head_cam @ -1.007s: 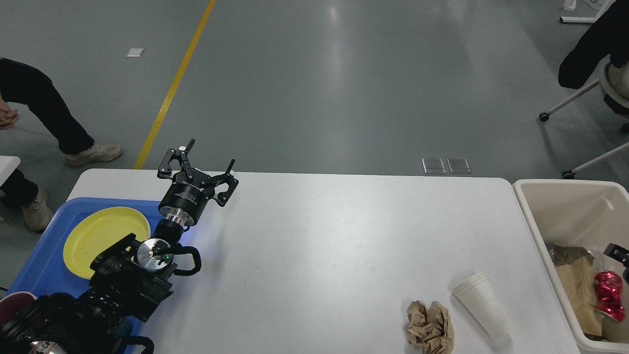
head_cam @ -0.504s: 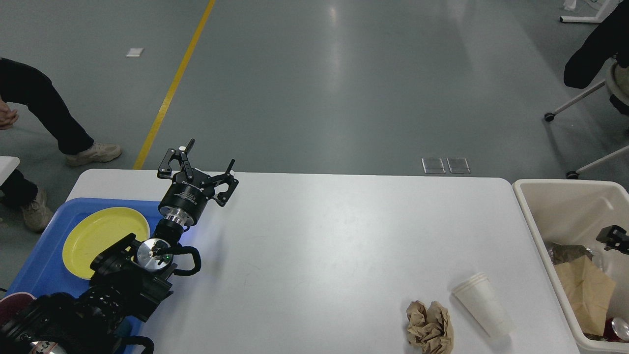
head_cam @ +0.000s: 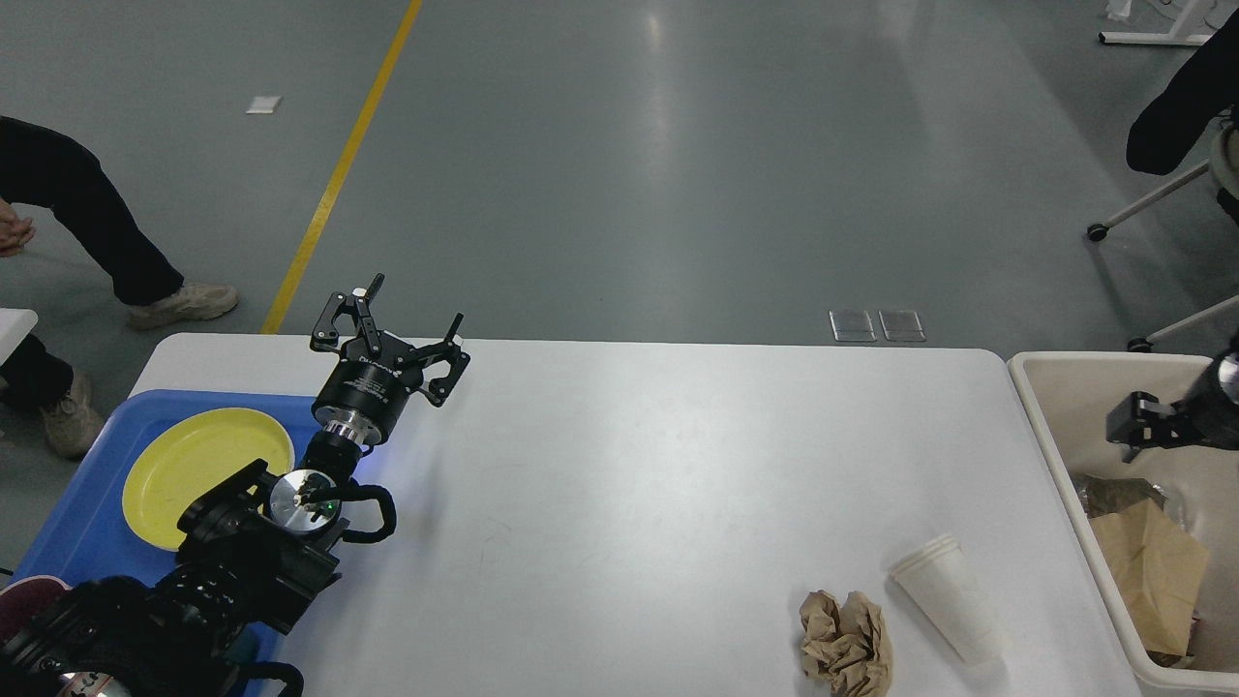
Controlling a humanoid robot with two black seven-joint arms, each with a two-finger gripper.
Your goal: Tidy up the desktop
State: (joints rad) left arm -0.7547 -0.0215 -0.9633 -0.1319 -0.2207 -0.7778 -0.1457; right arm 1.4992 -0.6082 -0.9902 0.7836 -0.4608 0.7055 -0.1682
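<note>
White desktop (head_cam: 629, 465), yellow plate (head_cam: 208, 474) in blue tray (head_cam: 87, 523), left gripper (head_cam: 397, 329) spread wide.

On the desktop (head_cam: 629, 465), a tray (head_cam: 73, 528) holding a plate (head_cam: 198, 465) sat at 9 o'clock; crumpled paper (head_cam: 847, 644) lay just left of a cup stack (head_cam: 949, 600) at 4 o'clock.
</note>
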